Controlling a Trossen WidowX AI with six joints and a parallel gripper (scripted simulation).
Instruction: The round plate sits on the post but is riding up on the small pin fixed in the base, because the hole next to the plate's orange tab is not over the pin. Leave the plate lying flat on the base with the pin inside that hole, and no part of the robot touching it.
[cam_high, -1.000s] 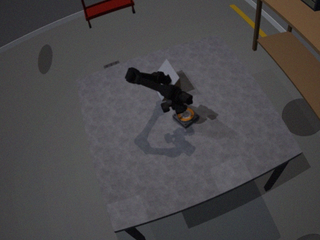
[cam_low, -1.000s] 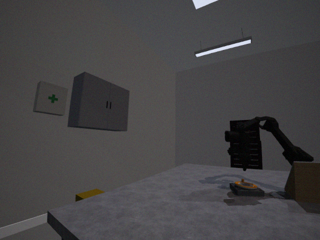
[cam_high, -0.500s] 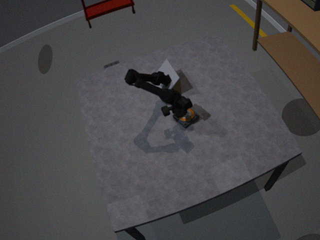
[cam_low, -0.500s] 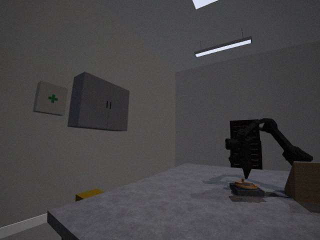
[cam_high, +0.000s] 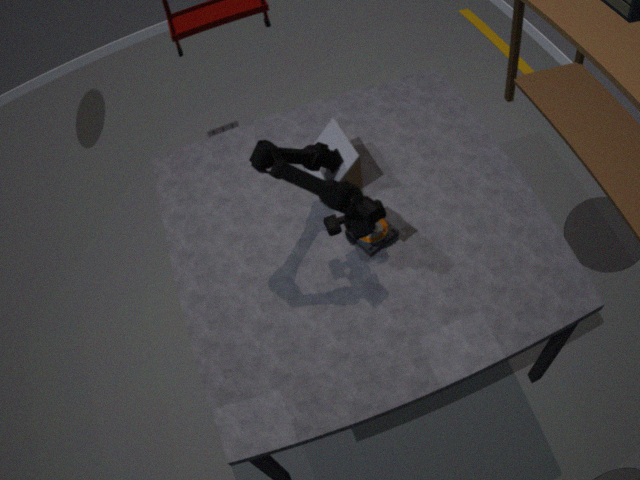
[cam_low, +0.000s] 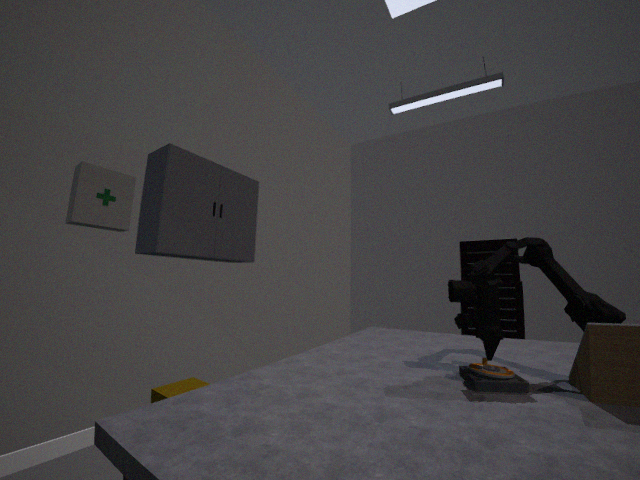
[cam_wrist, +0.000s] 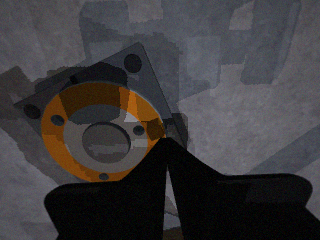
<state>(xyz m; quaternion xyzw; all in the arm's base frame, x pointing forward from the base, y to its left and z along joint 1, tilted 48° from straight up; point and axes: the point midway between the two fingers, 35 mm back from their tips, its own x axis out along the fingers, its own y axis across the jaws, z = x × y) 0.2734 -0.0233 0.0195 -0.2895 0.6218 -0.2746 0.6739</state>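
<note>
Grey table (cam_high: 310, 330) — round plate (cam_wrist: 102, 131) on base (cam_wrist: 142, 75), unseated; gripper (cam_wrist: 166, 142), fingers clenched empty, at plate's rim — turning left.

Workshop interior, dim.
First-aid box (cam_low: 100, 196), wall cabinet (cam_low: 196, 205), wooden shelving (cam_high: 584, 111), red cart (cam_high: 214, 15), yellow floor line (cam_high: 495, 38).

The table (cam_high: 320, 330) is showing a mottled, matt, stone-like grey top. The plate (cam_wrist: 57, 142) is looking smooth matt orange, the gripper (cam_wrist: 167, 145) matt black.
</note>
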